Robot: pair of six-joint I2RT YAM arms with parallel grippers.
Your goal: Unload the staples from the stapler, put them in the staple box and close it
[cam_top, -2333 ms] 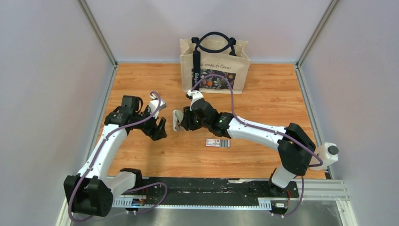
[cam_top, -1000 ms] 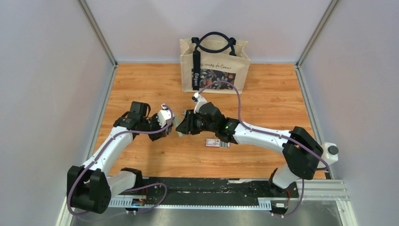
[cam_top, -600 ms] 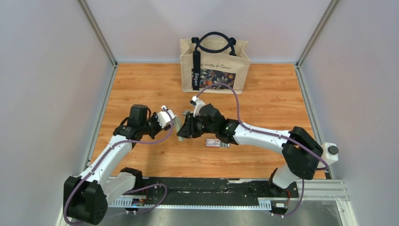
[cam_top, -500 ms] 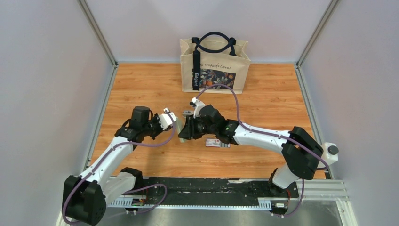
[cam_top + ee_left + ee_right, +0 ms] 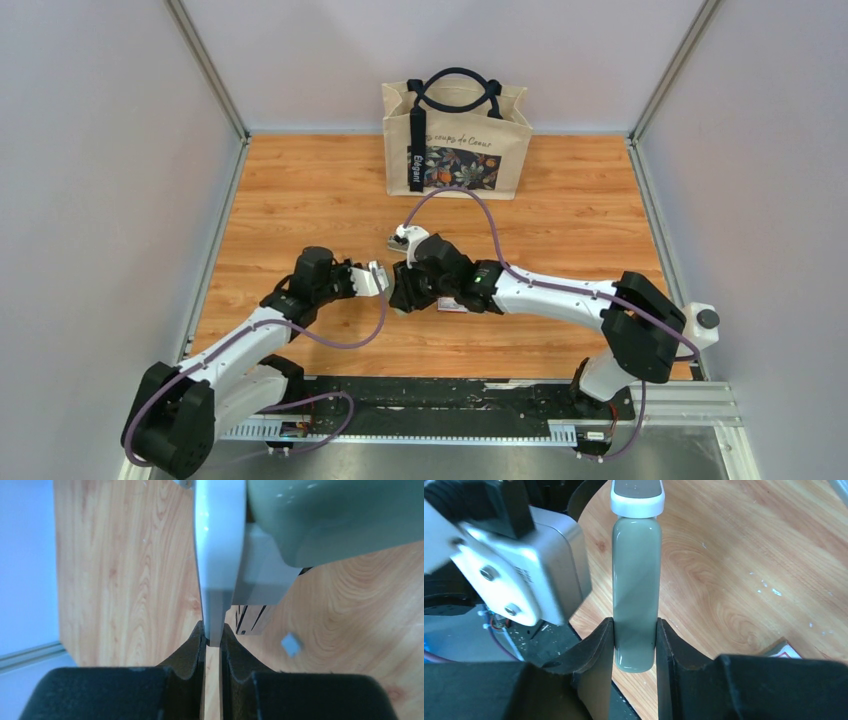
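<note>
My right gripper [image 5: 635, 630] clamps the stapler [image 5: 636, 570]; my left gripper [image 5: 212, 632] pinches its white plate [image 5: 220, 555]. I'd pull apart slowly, straight.

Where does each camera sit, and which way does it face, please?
Top external: above, behind the bases, looking down on the table; both arms show.
Left wrist: on that arm, looks along the left tool, shut on the stapler's pale plate.
Right wrist: looks along the right tool, clamping the green body.
Shared: both wrist views show the stapler.
</note>
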